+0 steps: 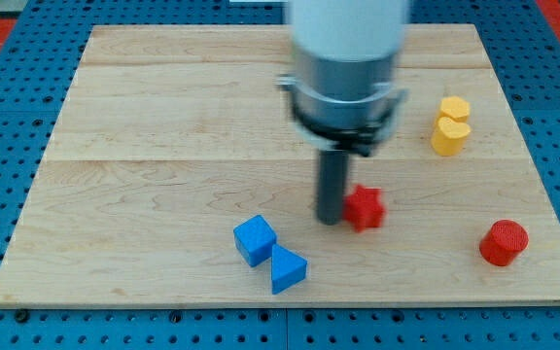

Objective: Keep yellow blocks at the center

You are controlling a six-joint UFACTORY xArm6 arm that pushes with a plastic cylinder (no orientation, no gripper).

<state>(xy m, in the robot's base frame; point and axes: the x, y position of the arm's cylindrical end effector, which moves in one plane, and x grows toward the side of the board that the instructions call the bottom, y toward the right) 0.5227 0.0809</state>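
Two yellow blocks sit at the view's right: a hexagonal one [455, 107] just above a heart-shaped one [449, 137], touching. My tip [331, 219] is on the board near the middle, touching the left side of a red star-shaped block [365, 207]. The yellow blocks lie well to the right of and above my tip.
A red cylinder [504, 242] stands at the lower right. A blue cube [255, 239] and a blue triangular block [287, 268] lie together at the lower middle, left of and below my tip. The wooden board [144, 146] ends in blue pegboard on all sides.
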